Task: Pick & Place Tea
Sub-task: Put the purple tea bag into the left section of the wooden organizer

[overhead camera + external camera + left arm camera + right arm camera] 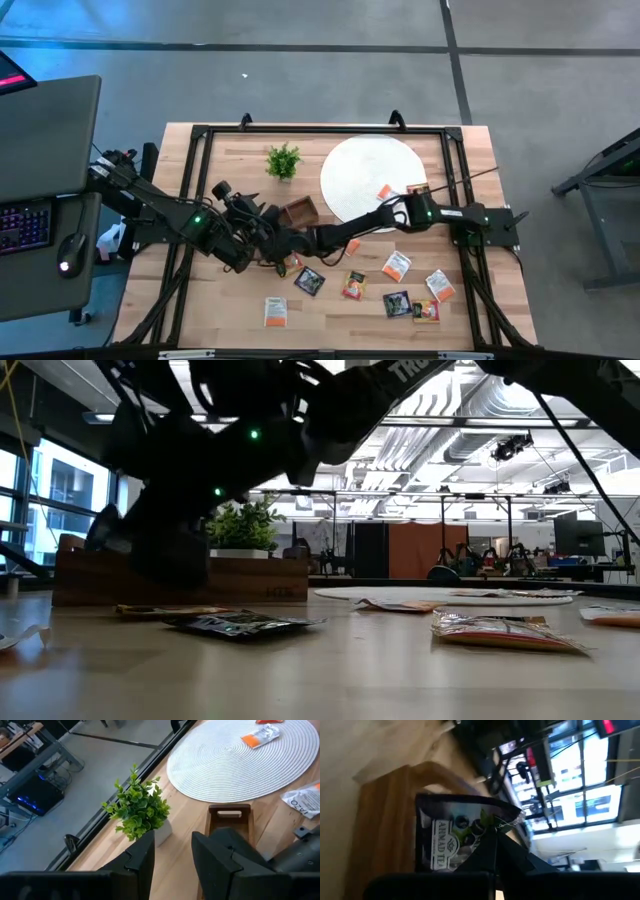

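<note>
My right gripper (492, 837) is shut on a black tea sachet (450, 840) with a green mark, close in front of the brown wooden tray (385, 820). In the high view it reaches across the table to just near of the tray (300, 212), at about (287, 243). My left gripper (172, 865) stands open and holds nothing, beside the tray (230, 817) and the green plant (137, 810). Several more tea sachets (397, 265) lie flat on the near right of the table. Two others (385, 192) lie on the white disc (360, 165). My right gripper pinches the black sachet between its two shut fingers, at one edge near a corner (482, 827). The rest of the sachet stands out flat beyond the fingertips, its printed face toward the camera. Whether it touches the tray behind it, I cannot tell.
The plant (283, 160) stands at the far side, left of the white disc. The two arms crowd together near the tray. A black sachet (240, 623) and an orange one (505, 632) lie on the near table. A desk with a keyboard (25, 225) stands off the left edge.
</note>
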